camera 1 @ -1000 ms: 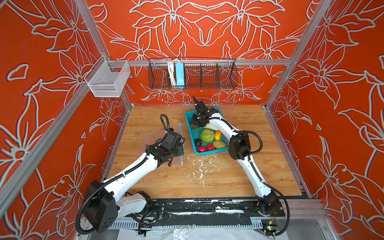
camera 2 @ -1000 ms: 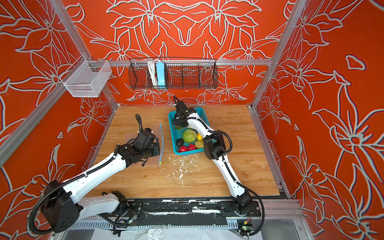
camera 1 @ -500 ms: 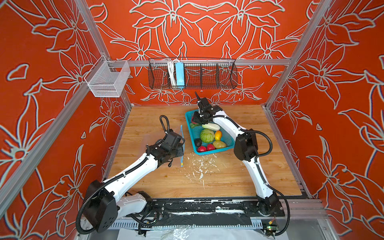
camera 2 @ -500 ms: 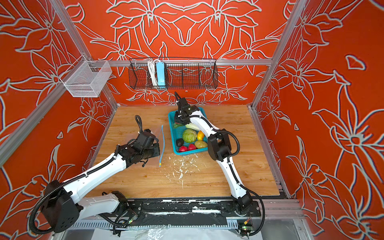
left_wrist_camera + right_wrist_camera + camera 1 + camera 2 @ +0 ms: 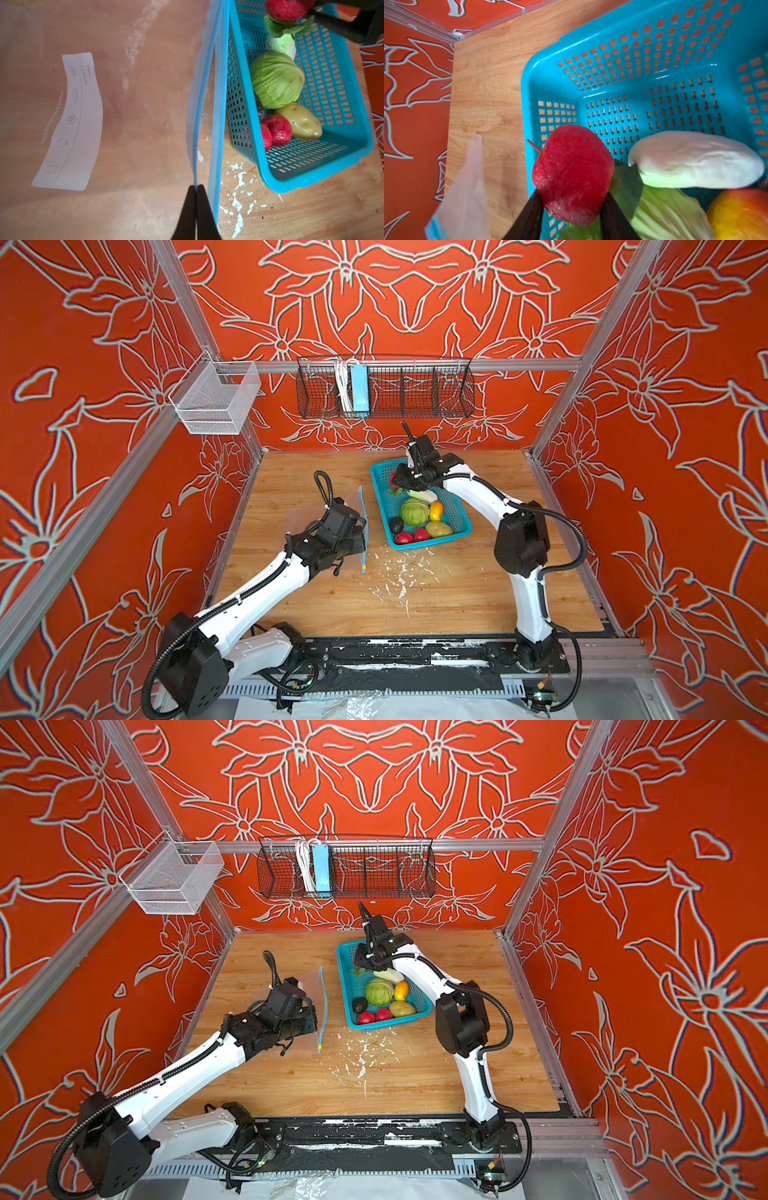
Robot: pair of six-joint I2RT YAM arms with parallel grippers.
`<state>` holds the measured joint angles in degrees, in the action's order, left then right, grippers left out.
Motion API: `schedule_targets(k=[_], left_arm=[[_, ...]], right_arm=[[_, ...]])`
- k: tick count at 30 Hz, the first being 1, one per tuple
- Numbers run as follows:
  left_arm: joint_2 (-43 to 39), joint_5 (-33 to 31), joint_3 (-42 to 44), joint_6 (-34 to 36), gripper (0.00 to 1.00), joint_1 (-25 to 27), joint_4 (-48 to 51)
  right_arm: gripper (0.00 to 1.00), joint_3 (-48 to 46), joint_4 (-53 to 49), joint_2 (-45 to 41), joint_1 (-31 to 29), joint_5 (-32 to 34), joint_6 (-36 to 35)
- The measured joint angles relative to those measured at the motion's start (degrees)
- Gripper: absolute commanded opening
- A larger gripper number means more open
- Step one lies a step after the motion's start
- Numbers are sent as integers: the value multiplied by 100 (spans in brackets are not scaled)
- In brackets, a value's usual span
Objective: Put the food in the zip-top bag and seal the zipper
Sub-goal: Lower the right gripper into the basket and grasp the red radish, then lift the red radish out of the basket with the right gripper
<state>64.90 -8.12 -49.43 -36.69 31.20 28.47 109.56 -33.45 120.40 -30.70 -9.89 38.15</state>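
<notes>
Nearest on the wooden table (image 5: 457, 593), white flecks (image 5: 399, 572) lie scattered just short of the containers.

Container one, the zip-top bag (image 5: 124, 104): clear and floppy, flat on the table, left of centre, nothing inside. Its mouth faces right towards the teal basket (image 5: 436, 542). The zipper (image 5: 218, 104) shows as two light-blue strips standing apart, so the mouth is open. A yellowish slider tab (image 5: 364, 570) sits at the near end. The left gripper (image 5: 196, 187) has its fingers pressed together on one strip near that end.

Writing: a white label panel (image 5: 68, 122) on the bag reads "Date:" and "Content:". Small print beside it reads "freezable & Reusable & BPA free".

Container two, the teal basket, stands just right of the bag. From its near end it holds:
- two strawberries (image 5: 404, 538)
- a potato (image 5: 438, 529)
- an avocado (image 5: 396, 525)
- a cabbage (image 5: 414, 512)
- a mango (image 5: 436, 510)
- a white cucumber (image 5: 422, 495)

At the basket's far left, the right gripper (image 5: 572, 201) clamps a red radish (image 5: 573, 174) between its fingers. The radish's green leaves lie against the cucumber.

On the far wall, a black wire rack (image 5: 415, 389) holds a light-blue power strip (image 5: 359, 389) with white cable. On the left wall is a white mesh bin (image 5: 216, 398).
</notes>
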Motion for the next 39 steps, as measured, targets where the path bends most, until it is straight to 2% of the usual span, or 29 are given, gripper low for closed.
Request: schedule_targets(k=[5,13,30,39], left_arm=[[79,35,-116,146,0,0,44],[208,13,-496,214,0,0,52],[201,-433,-516,199,0,0,236],[201,-468,-522,203,0,0,254]], right_arm=[[33,-822,474,-535,0,-50,48],[34,-1576,1010,-1093,13,-203,17],[34,-1670,1333,-2155,55,-474,-452],[35,-2623,1447,-2430,55,-474,-490]])
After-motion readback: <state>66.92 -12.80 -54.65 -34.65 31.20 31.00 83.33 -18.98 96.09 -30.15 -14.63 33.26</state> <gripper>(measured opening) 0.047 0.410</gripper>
